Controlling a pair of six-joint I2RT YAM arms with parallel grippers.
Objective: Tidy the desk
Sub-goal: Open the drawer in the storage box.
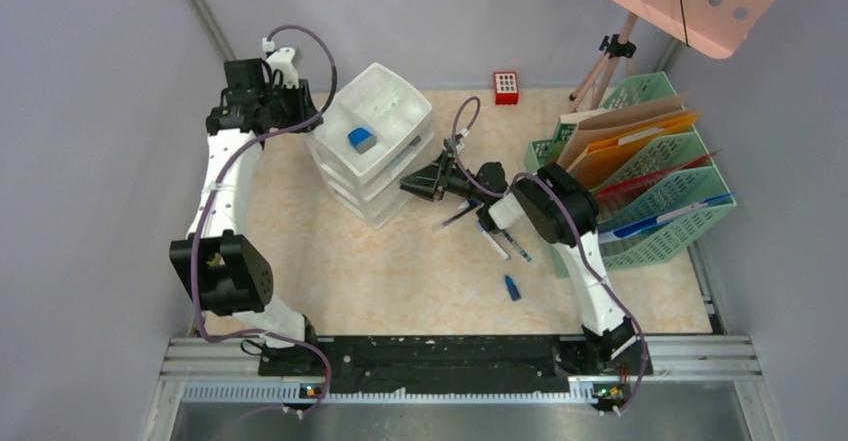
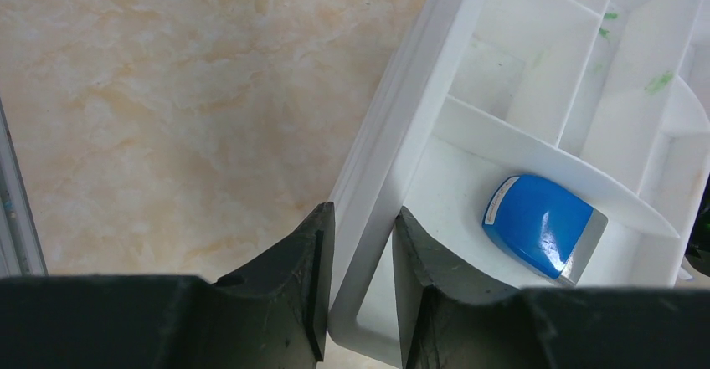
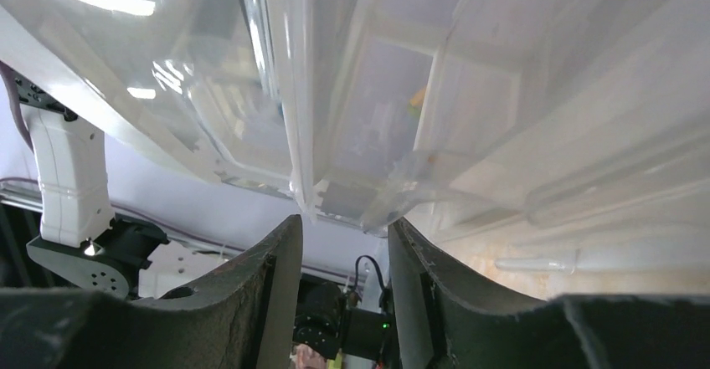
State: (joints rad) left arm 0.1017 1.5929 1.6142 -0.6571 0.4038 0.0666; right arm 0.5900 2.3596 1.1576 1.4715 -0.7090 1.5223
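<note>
Steadying the drawer unit [image 1: 395, 111], standing toward the back of the tabletop [image 1: 400, 281], by clamping the left jaws across its top-tray wall beside the blue block [image 2: 542, 227], while holding the right jaws, narrowly parted, at a clear drawer's front lip [image 3: 360, 206]. Judging the pull best done straight out and level, holding the left grip firm and steering clear of the pens [image 1: 493, 241] lying under the right arm. Failing to tell a true pinch on that lip from a near miss, or to read the drawer's contents through hazy plastic.
</note>
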